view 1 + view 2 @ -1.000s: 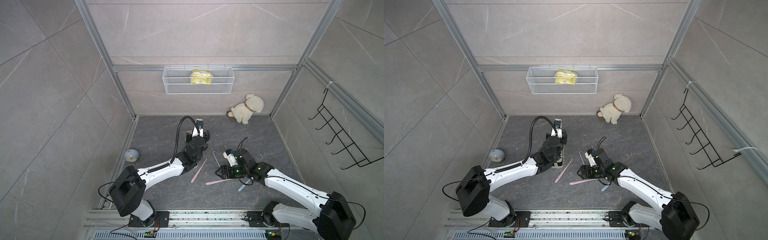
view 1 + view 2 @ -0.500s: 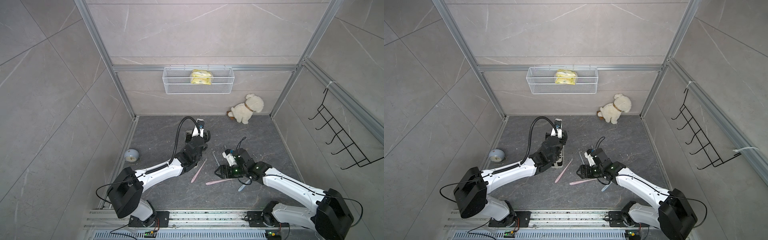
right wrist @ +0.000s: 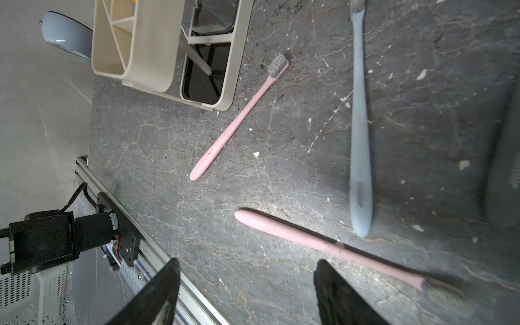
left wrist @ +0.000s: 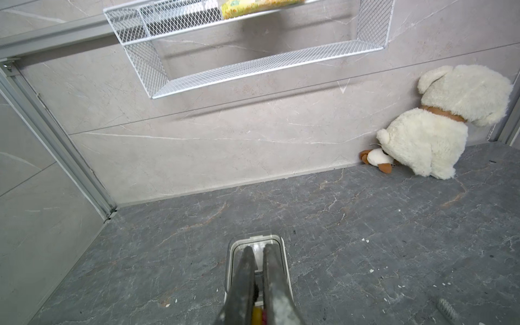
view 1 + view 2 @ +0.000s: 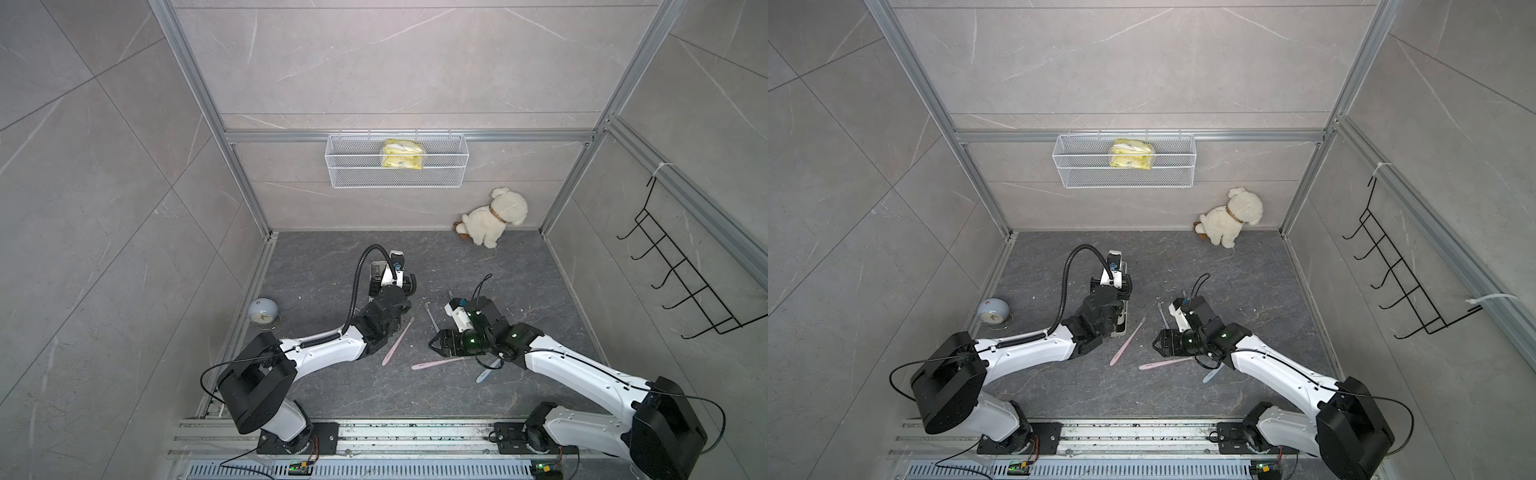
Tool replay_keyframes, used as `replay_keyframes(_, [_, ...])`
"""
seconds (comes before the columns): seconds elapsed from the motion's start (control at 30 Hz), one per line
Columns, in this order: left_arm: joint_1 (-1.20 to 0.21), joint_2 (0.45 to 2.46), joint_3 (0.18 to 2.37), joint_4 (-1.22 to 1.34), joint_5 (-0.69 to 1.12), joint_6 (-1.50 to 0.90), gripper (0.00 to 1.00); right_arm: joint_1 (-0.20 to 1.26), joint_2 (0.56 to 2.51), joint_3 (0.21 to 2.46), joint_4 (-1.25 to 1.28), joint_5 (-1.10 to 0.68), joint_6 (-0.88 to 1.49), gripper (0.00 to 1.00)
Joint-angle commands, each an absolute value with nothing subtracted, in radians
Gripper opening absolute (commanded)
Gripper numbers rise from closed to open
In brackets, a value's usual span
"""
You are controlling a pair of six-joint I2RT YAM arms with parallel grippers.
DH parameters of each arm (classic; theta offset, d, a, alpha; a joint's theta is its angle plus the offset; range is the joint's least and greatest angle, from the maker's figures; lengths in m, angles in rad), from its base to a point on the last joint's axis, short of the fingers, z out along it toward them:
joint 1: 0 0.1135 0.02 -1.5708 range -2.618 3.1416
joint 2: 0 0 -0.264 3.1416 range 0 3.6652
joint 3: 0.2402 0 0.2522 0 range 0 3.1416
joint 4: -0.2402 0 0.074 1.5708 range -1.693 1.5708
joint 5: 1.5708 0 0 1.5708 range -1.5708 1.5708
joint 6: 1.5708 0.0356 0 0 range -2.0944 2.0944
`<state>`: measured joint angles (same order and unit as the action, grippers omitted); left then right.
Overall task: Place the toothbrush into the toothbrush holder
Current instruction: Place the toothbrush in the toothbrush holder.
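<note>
Early stage, no brush seen in holder (image 3: 152, 42), which stands left of floor centre. L gripper (image 4: 257, 247) is pinched shut over it; can't tell if it grips anything. R gripper (image 3: 247, 261) is wide open and empty, above pink brush (image 3: 323, 247) lying on floor's front half. Drop-in left to do.

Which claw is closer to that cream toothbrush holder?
Left. The left claw is shut right over the toothbrush holder; the right claw is off to the side, open near a pink toothbrush on the floor.
</note>
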<state>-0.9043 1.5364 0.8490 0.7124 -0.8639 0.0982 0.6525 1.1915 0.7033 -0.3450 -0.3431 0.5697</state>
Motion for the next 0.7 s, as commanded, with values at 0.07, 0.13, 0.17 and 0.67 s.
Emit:
replay_keyframes(0.07, [-0.923, 1.573, 0.84, 0.874, -0.909, 0.093, 0.0, 0.657, 1.2, 0.688, -0.327, -0.339, 0.576, 0.76])
replay_keyframes(0.13, [-0.93, 1.59, 0.826, 0.915, -0.924, 0.105, 0.0, 0.657, 1.204, 0.683, -0.318, -0.339, 0.578, 0.76])
replay_keyframes(0.17, [-0.934, 1.6, 0.822, 0.926, -0.933, 0.111, 0.0, 0.657, 1.206, 0.681, -0.314, -0.34, 0.579, 0.76])
replay_keyframes(0.67, [-0.965, 1.706, 0.786, 1.084, -1.016, 0.176, 0.01, 0.657, 1.244, 0.67, -0.276, -0.342, 0.575, 0.76])
